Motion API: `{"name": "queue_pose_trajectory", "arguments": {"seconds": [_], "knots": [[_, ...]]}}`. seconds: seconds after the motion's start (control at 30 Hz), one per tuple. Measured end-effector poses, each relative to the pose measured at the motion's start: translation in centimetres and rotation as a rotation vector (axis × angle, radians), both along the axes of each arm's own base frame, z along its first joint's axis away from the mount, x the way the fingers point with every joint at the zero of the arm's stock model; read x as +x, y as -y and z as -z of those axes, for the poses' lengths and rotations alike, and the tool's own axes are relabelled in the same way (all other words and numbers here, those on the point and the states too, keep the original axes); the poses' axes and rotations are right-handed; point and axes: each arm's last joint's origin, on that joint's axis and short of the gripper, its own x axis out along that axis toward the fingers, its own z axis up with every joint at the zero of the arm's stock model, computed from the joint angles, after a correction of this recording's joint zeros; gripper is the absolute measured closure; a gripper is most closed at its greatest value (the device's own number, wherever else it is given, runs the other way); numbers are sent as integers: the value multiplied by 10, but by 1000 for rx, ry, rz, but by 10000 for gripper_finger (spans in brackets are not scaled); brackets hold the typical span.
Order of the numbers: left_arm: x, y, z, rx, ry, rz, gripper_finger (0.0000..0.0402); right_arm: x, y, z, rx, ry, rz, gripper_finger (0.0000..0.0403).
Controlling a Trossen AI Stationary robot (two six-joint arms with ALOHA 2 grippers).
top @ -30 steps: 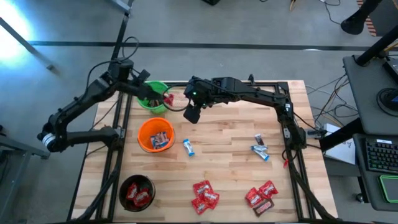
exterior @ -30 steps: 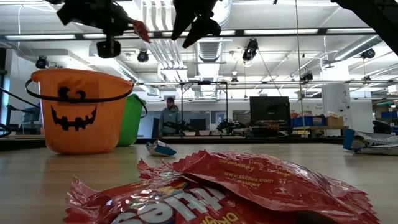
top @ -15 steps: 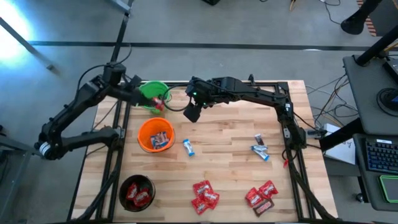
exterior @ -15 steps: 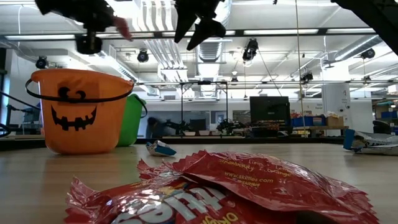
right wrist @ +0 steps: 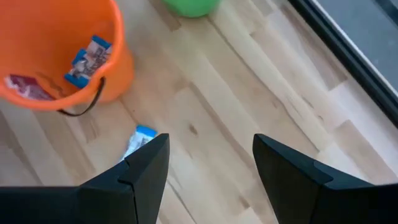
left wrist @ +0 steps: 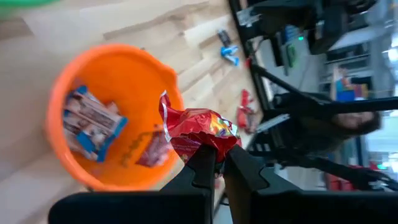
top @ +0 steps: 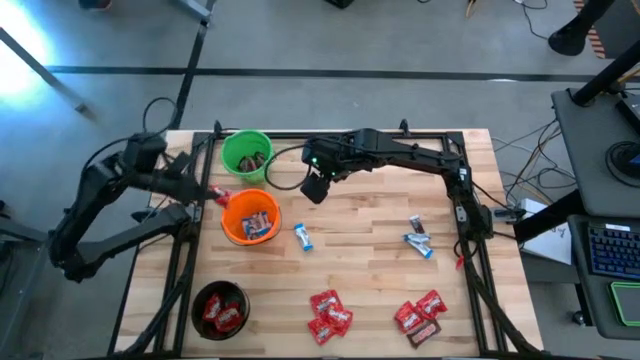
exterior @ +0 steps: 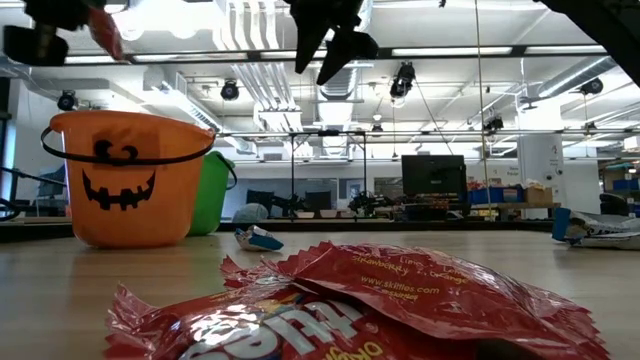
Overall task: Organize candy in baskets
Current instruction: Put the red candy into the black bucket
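The left gripper (top: 213,194), clamped on a red candy wrapper (left wrist: 198,129), has swung from the green bucket (top: 245,155) to the orange bucket's (top: 250,217) rim. The right gripper (top: 313,187) hovers nearby, fingers spread, empty.

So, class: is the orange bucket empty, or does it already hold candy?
Not empty. The orange bucket holds a blue-and-white candy and a reddish one; the high view shows them too.

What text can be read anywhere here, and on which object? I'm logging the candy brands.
"www.skittles.com": red wrapper nearest the low camera.
The small line above it and the big white letters below are not readable.
Orange basket: a pumpkin face, no words.
Other wrappers: too small to read.
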Motion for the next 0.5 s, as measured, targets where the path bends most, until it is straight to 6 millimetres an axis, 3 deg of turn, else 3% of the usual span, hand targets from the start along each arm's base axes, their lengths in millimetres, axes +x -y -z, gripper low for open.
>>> {"name": "queue_pose_trajectory", "arguments": {"seconds": [0.17,0.5], "knots": [[-3,6,-7,43,84,20,401,3,-19,0,3,8,-40,179],[36,-20,-11,68,194,329,401,4,-40,0,29,20,-59,179]]}}
